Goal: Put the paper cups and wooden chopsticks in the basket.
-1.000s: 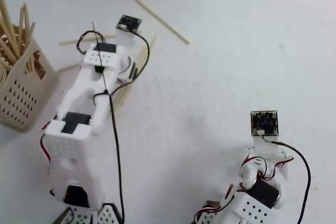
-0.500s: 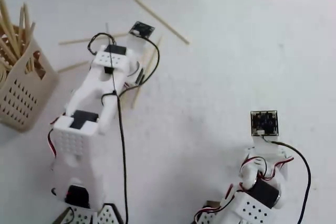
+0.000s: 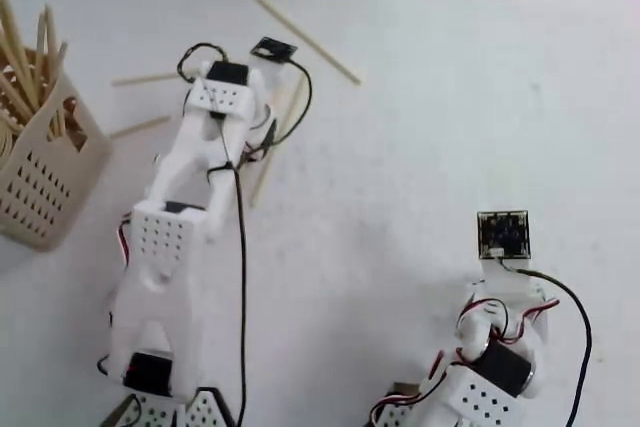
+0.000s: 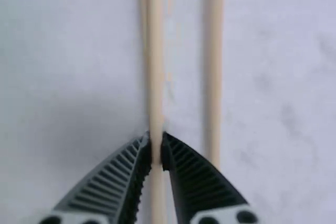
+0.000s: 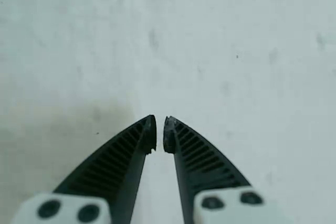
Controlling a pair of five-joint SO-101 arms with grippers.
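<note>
**High view:** A cream plastic basket point(image 3: 45, 187), its walls pierced with rows of small holes, stands at the left edge of the matt white table point(image 3: 420, 127). A bundle point(image 3: 22, 62) of thin wooden sticks leans inside it, too crowded to count. Three pale sticks lie loose and apart on the table: a slanted stick point(image 3: 308, 40) farthest out, a second stick point(image 3: 145, 78), and a third stick point(image 3: 140, 127) closest to the basket. Further sticks point(image 3: 266, 169) poke out from under the blocky white left arm point(image 3: 190, 177), and their number is unclear. The right arm point(image 3: 495, 357) sits folded at the near right.

**Left wrist view:** The left gripper point(image 4: 156, 139) has dark, ribbed, wedge-shaped jaws. They pinch the pinched stick point(image 4: 156, 51), which is straight, smooth and light wood. One neighbour stick point(image 4: 213, 51) lies parallel just beside it on the table.

**Right wrist view:** The right gripper point(image 5: 159, 129) has the same ribbed jaws, pressed almost together with nothing between them, over the white surface.
</note>
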